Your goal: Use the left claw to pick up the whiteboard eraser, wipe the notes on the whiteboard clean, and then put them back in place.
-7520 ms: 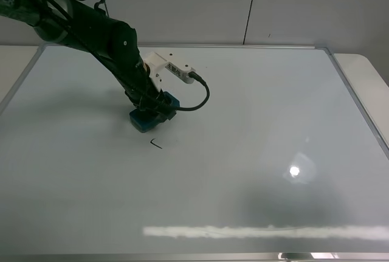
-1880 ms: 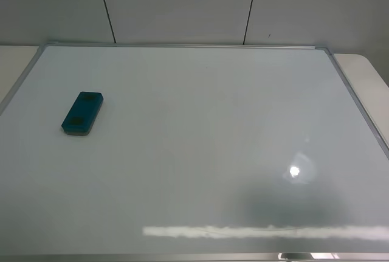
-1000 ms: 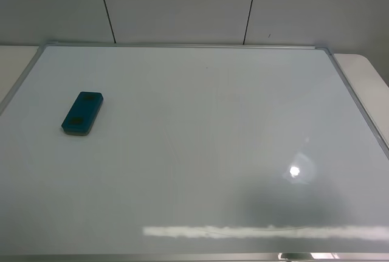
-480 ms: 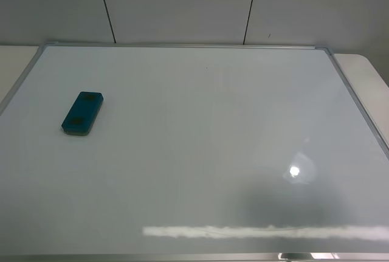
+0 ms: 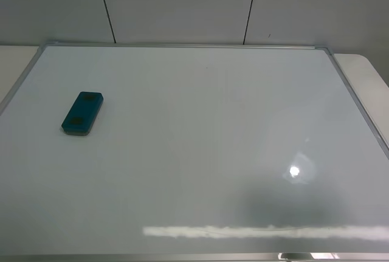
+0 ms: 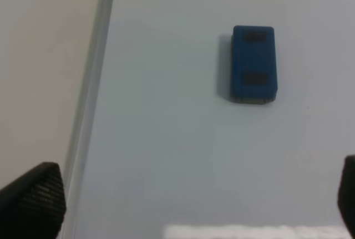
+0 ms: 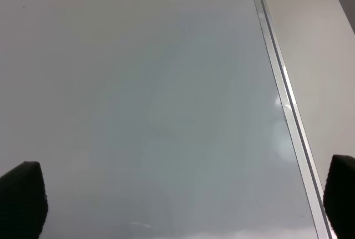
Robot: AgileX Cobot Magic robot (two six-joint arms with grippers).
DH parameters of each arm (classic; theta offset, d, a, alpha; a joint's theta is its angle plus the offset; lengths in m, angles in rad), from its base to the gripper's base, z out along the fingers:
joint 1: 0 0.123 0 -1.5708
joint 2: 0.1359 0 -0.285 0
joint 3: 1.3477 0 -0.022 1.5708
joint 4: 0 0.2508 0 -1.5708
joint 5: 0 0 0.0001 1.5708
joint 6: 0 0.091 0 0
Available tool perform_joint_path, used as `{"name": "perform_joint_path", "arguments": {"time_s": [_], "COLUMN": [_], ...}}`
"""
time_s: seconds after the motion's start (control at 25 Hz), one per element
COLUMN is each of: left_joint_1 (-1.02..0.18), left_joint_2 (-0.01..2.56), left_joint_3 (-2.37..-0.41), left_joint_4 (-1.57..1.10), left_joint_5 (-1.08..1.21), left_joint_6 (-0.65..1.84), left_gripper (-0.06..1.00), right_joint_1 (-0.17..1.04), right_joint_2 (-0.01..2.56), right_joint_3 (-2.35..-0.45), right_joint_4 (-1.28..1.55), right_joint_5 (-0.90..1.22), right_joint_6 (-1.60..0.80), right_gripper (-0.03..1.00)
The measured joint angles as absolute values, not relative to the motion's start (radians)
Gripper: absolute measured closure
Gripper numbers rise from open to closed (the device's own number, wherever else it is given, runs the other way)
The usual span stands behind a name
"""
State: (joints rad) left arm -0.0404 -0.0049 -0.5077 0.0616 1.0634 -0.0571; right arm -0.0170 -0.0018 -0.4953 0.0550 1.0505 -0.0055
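The teal-blue whiteboard eraser [image 5: 82, 113] lies flat on the left part of the whiteboard [image 5: 182, 45], felt side down and held by nothing. It also shows in the left wrist view [image 6: 253, 64], well ahead of my left claw [image 6: 191, 206], which is open and empty. The left claw's fingertips [image 6: 34, 197] sit by the board's left frame [image 6: 94, 84]. My right gripper [image 7: 180, 200] is open and empty over the board's right side, near the right frame [image 7: 283, 84]. No notes show on the board. Neither arm shows in the exterior high view.
A pale table surface [image 5: 364, 67] lies beyond the board's right and left frames. A grey panelled wall [image 5: 182, 6] stands behind the board. A bright glare strip [image 5: 261, 231] and a light spot [image 5: 295, 171] reflect on the board's front right.
7.5 s ago my left claw held the eraser mid-board beside a small black mark. Now the mark is gone, the eraser lies at the left and the arm has withdrawn. Nothing has moved in the last two seconds.
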Motion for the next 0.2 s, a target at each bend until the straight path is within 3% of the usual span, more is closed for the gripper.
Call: {"name": "perform_joint_path", "arguments": {"time_s": [0.2], "left_joint_1": [-0.040], "left_joint_2": [-0.005], "left_joint_3": [-0.508], "left_joint_4": [0.062], "left_joint_5": [1.063], "left_joint_6": [-0.058], "left_gripper": [-0.05], "right_joint_1": [-0.017], "right_joint_2": [-0.002], "right_joint_3": [-0.495], "right_joint_4": [0.055], "right_joint_5": [1.050], "right_joint_6": [-0.006], "right_gripper": [-0.03]}}
